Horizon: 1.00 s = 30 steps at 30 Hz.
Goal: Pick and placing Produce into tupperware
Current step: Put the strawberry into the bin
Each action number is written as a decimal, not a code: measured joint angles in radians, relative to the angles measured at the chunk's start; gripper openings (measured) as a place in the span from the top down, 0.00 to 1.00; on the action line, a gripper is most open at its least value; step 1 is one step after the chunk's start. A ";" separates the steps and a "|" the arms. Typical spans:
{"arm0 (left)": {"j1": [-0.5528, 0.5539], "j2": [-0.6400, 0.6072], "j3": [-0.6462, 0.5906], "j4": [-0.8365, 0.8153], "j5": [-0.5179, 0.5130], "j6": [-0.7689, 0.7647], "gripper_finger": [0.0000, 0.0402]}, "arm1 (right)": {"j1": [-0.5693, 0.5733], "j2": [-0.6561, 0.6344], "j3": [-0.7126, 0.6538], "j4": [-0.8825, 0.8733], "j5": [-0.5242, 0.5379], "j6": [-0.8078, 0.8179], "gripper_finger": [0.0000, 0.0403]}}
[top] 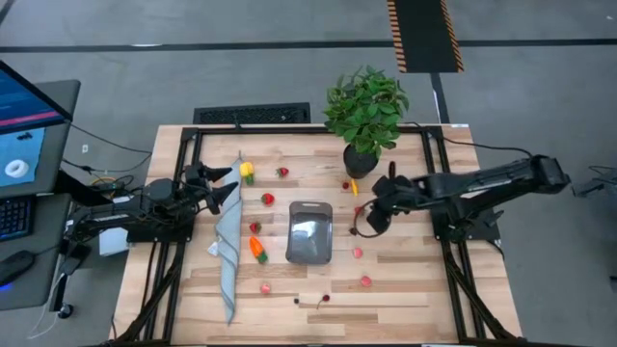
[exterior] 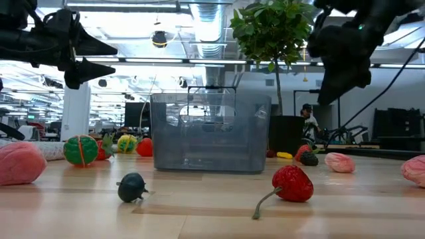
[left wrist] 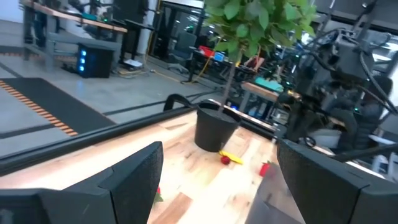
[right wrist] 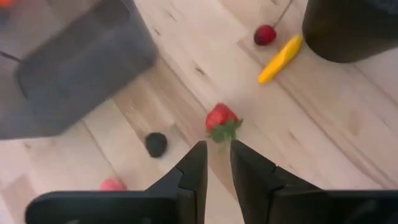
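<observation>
The clear grey tupperware [top: 309, 231] stands on its base at the table's middle [exterior: 209, 133]. Small produce lies scattered around it: a carrot [top: 256, 248], red berries [top: 267, 199], pink pieces [top: 365, 281], a yellow piece [top: 354, 186]. My right gripper [top: 370, 219] hovers right of the tupperware, fingers only a narrow gap apart [right wrist: 217, 150], holding nothing; a strawberry [right wrist: 221, 119] lies on the wood just beyond them. My left gripper [top: 227, 188] waits wide open above the table's left side [left wrist: 217, 155].
A long grey cloth strip [top: 229, 246] lies left of the tupperware. A potted green plant [top: 366, 111] stands at the far edge, close behind my right gripper. A dark round piece [right wrist: 155, 144] and a cherry [right wrist: 265, 34] lie near the strawberry. Bare wood shows along the near edge.
</observation>
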 joint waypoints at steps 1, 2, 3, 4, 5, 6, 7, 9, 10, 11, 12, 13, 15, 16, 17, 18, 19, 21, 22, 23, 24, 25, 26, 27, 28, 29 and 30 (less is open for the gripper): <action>0.000 0.000 0.000 0.000 -0.002 0.000 0.24 | 0.005 0.017 0.000 0.019 0.001 0.000 0.78; 0.000 0.000 0.000 0.000 -0.003 0.000 0.24 | 0.014 0.031 0.000 0.043 0.000 -0.004 0.78; 0.000 0.000 0.000 0.000 -0.003 0.000 0.24 | 0.022 0.043 0.000 0.063 0.000 -0.016 0.78; 0.000 0.000 0.000 0.000 -0.003 0.000 0.24 | 0.031 0.052 0.000 0.079 -0.001 -0.019 0.78; 0.000 0.000 0.000 0.000 -0.003 0.000 0.24 | 0.038 0.060 0.000 0.093 -0.002 -0.018 0.77; 0.000 0.000 0.000 0.000 -0.003 0.000 0.24 | 0.042 0.066 0.000 0.099 -0.003 -0.011 0.75; 0.000 0.000 0.000 0.000 -0.003 0.000 0.24 | 0.043 0.070 0.000 0.099 -0.004 -0.006 0.73; 0.000 0.000 0.000 0.000 -0.003 0.000 0.24 | 0.043 0.071 0.000 0.101 -0.021 -0.017 0.68; 0.000 0.000 0.000 0.000 -0.003 0.000 0.24 | 0.043 0.070 0.000 0.102 -0.029 -0.014 0.66; 0.000 0.000 0.000 0.000 -0.004 0.000 0.24 | 0.048 0.070 -0.004 0.101 -0.029 0.000 0.64; 0.000 0.000 0.000 0.000 -0.006 0.000 0.24 | 0.054 0.070 -0.011 0.099 -0.032 0.006 0.62; 0.000 0.000 0.000 0.000 -0.010 0.000 0.24 | 0.060 0.070 -0.016 0.093 -0.034 0.002 0.60; 0.000 0.000 0.000 0.000 -0.011 0.000 0.24 | 0.066 0.070 -0.020 0.100 -0.034 -0.013 0.57; 0.000 0.000 0.000 0.000 -0.011 0.000 0.24 | 0.067 0.070 -0.023 0.100 -0.035 -0.013 0.56; 0.000 0.000 0.001 0.000 -0.011 0.000 0.24 | 0.068 0.070 -0.024 0.089 -0.043 -0.004 0.56; 0.000 0.000 0.001 0.001 -0.011 0.000 0.24 | 0.067 0.070 -0.026 0.083 -0.059 -0.002 0.55; 0.000 0.000 0.001 0.002 -0.011 0.001 0.24 | 0.064 0.070 -0.026 0.081 -0.078 -0.003 0.55; 0.000 0.000 0.001 0.006 -0.011 0.002 0.24 | 0.044 0.070 -0.026 0.074 -0.098 0.028 0.54; 0.000 0.000 0.001 0.010 -0.011 0.003 0.24 | 0.034 0.070 -0.026 0.064 -0.100 0.044 0.53; 0.000 0.000 0.001 0.013 -0.011 0.005 0.24 | 0.025 0.073 -0.026 0.059 -0.096 0.051 0.51; 0.000 0.000 0.001 0.015 -0.011 0.005 0.24 | 0.018 0.086 -0.025 0.062 -0.089 0.051 0.49; 0.000 0.000 0.001 0.015 -0.011 0.005 0.24 | 0.012 0.100 -0.025 0.065 -0.081 0.050 0.47; 0.000 0.000 0.001 0.015 -0.011 0.005 0.24 | 0.010 0.110 -0.026 0.055 -0.080 0.049 0.44; 0.000 0.000 0.001 0.015 -0.011 0.005 0.24 | 0.007 0.123 -0.027 0.053 -0.080 0.042 0.41; 0.000 0.000 0.001 0.015 -0.011 0.005 0.24 | 0.003 0.141 -0.025 0.064 -0.088 0.035 0.39; 0.000 0.000 0.001 0.015 -0.011 0.005 0.24 | 0.000 0.163 -0.024 0.067 -0.090 0.034 0.36; 0.000 0.000 0.001 0.015 -0.010 0.005 0.24 | -0.001 0.184 -0.025 0.059 -0.086 0.032 0.35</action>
